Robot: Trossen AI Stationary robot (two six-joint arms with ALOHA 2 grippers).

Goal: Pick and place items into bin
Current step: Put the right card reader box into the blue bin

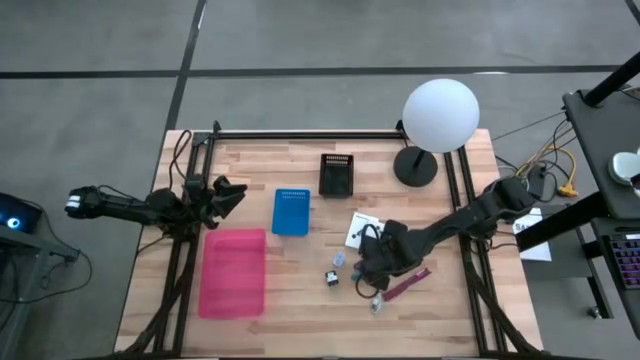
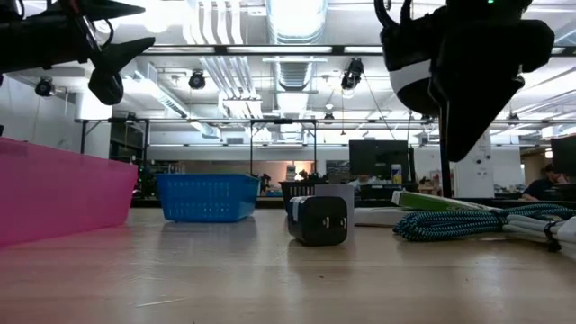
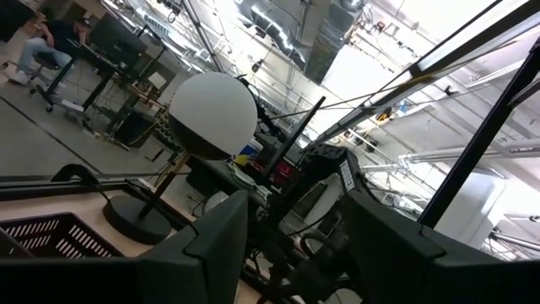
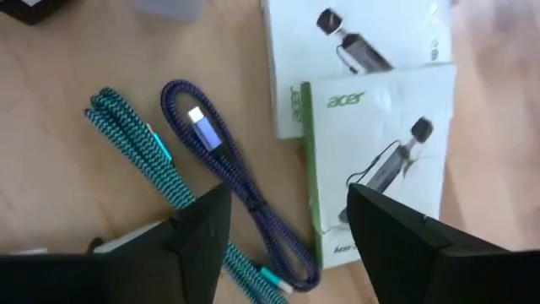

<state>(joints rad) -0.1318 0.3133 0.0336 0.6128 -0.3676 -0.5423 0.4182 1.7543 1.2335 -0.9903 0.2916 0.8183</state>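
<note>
Right gripper (image 1: 372,268) hovers over the items at the table's 4 o'clock area, fingers (image 4: 198,228) spread apart and holding nothing. Beneath it lie 2 white packets (image 4: 375,160), a purple cable (image 4: 224,160) and a teal braided cable (image 4: 135,156), all on the wooden table (image 1: 300,300). A small dark cube (image 2: 318,219) stands just at the gripper's 9 o'clock side. The magenta strip (image 1: 408,287) lies at the gripper's 4 o'clock. Left gripper (image 1: 228,193) waits at the table's 9 o'clock edge, fingers apart, just beyond the pink bin (image 1: 233,272).
</note>
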